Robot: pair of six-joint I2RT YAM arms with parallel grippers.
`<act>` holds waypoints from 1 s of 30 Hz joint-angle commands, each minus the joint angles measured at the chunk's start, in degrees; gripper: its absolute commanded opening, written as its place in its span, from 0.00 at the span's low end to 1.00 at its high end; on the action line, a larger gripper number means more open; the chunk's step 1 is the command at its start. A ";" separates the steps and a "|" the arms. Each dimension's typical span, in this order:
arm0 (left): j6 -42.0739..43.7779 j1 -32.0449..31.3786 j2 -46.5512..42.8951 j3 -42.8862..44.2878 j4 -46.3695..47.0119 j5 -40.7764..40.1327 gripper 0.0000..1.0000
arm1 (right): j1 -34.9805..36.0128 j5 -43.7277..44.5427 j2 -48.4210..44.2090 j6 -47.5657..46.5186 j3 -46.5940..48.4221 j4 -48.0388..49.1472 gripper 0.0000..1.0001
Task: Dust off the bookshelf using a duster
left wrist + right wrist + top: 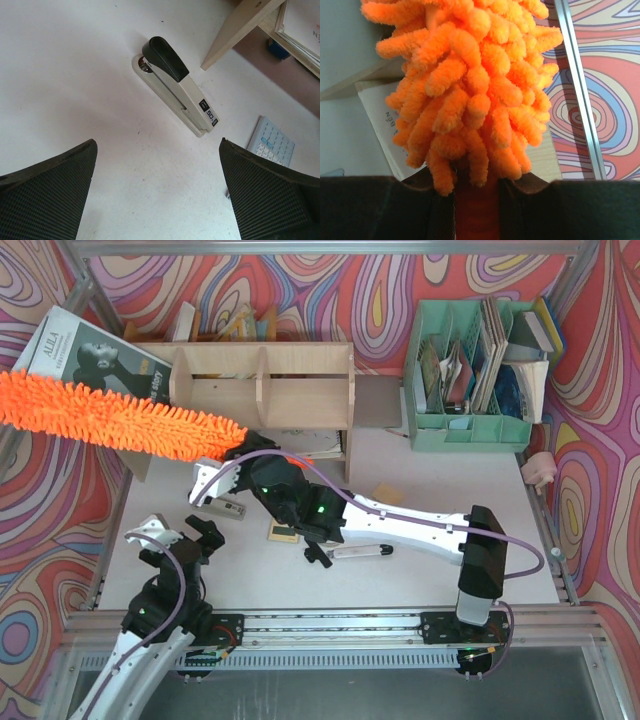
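Your right end effector is clamped on the duster, which reaches past the bookshelf's left end, while your left end effector hangs wide open over the stapler.

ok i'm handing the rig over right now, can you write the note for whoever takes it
Right hand: shut on the duster by its handle, fluffy head pointing left.
Left hand: open and empty, hovering above the table near a stapler.
Job's things: the duster head reaches across the left end of the bookshelf, partly over a magazine leaning there. Whether it touches the shelf cannot be told.
Done: duster is in hand and at the shelf. How much has been wiped cannot be told.
Left: probably sweep the top and the three compartments, then set the duster down.
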 commanded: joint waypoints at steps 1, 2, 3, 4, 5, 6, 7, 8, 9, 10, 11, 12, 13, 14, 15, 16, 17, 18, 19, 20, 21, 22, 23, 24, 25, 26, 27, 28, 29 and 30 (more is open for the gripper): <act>1.55 -0.11 3.11 -0.08 3.72 2.30 0.98 | -0.68 1.97 0.19 -2.85 1.41 -1.61 0.00; 1.59 -0.13 4.66 0.23 4.81 2.88 0.98 | -0.85 2.13 0.01 -3.06 1.38 -1.96 0.00; 1.72 -0.09 6.09 0.47 5.72 3.52 0.98 | -0.98 2.61 0.15 -3.49 1.32 -1.88 0.00; 1.84 -0.08 7.78 0.67 7.00 4.27 0.98 | -1.15 2.95 0.17 -3.82 1.31 -1.96 0.00; 2.25 -0.08 9.52 0.79 8.45 5.15 0.98 | -1.49 3.22 0.08 -4.21 1.21 -2.10 0.00; 2.98 -0.08 11.35 0.80 9.98 6.13 0.98 | -1.86 3.44 0.03 -4.36 1.14 -2.22 0.00; 3.63 -0.12 13.08 0.80 11.30 6.83 0.98 | -2.20 3.62 -0.02 -4.28 1.19 -2.49 0.00; 4.65 -0.09 14.51 0.74 12.88 7.78 0.98 | -2.48 3.78 0.00 -4.01 1.23 -3.08 0.00; 5.96 -0.09 15.84 0.60 14.47 9.40 0.98 | -2.79 4.08 0.04 -3.84 1.15 -3.39 0.00; 7.07 -0.10 16.91 0.48 15.98 11.12 0.98 | -3.08 4.47 0.11 -3.78 1.10 -3.55 0.00; 7.48 -0.13 17.66 0.46 16.89 12.66 0.98 | -3.23 4.65 0.11 -3.58 0.84 -4.30 0.00; 7.98 -0.09 18.03 0.53 17.50 14.42 0.98 | -3.28 4.97 0.21 -3.56 0.67 -4.67 0.00; 8.81 -0.14 18.05 0.47 18.78 16.48 0.98 | -3.37 5.55 0.16 -3.79 0.20 -4.82 0.00; 9.42 -0.09 17.96 0.27 19.84 18.37 0.98 | -3.42 6.12 0.18 -4.11 -0.29 -4.85 0.00; 9.77 -0.08 17.69 0.15 20.34 19.54 0.98 | -3.42 6.67 0.21 -4.53 -0.85 -4.85 0.00; 10.04 -0.11 17.35 -0.06 20.48 20.63 0.98 | -3.40 7.20 0.29 -4.77 -1.27 -4.83 0.00; 10.37 -0.09 17.01 -0.19 20.50 21.49 0.98 | -3.42 7.36 0.23 -4.65 -1.40 -5.08 0.00; 10.52 -0.08 16.66 -0.35 20.54 22.16 0.98 | -3.42 7.45 0.25 -4.30 -1.47 -5.44 0.00; 10.57 -0.11 16.44 -0.48 20.51 22.47 0.98 | -3.42 7.48 0.25 -4.04 -1.44 -5.65 0.00; 10.62 -0.09 16.26 -0.59 20.52 22.40 0.98 | -3.42 7.46 0.19 -3.82 -1.37 -5.89 0.00; 10.76 -0.08 16.13 -0.54 20.50 22.16 0.98 | -3.42 7.60 0.07 -3.84 -1.37 -6.09 0.00; 10.95 -0.08 15.99 -0.45 20.52 21.83 0.98 | -3.38 7.86 0.10 -4.17 -1.28 -6.15 0.00; 11.00 -0.13 15.94 -0.39 20.52 21.49 0.98 | -3.30 8.13 0.06 -4.63 -1.09 -5.83 0.00; 11.01 -0.10 15.86 -0.35 20.46 21.21 0.98 | -3.32 8.17 0.01 -4.88 -0.91 -5.51 0.00; 11.08 -0.09 15.77 -0.38 20.49 21.10 0.98 | -3.29 8.20 -0.03 -4.99 -0.40 -5.26 0.00; 11.10 -0.08 15.76 -0.42 20.50 21.01 0.98 | -3.25 8.15 -0.01 -5.16 0.31 -5.07 0.00; 11.10 -0.08 15.76 -0.43 20.54 20.95 0.98 | -3.14 8.31 0.17 -5.54 0.94 -4.72 0.00; 11.11 -0.08 15.76 -0.43 20.56 21.02 0.98 | -2.98 8.42 0.30 -6.22 1.75 -4.14 0.00; 11.10 -0.12 15.76 -0.43 20.51 21.10 0.98 | -2.68 8.53 0.46 -6.99 2.31 -3.42 0.00; 11.17 -0.09 15.75 -0.43 20.50 21.08 0.98 | -2.41 8.43 0.60 -7.75 2.95 -2.73 0.00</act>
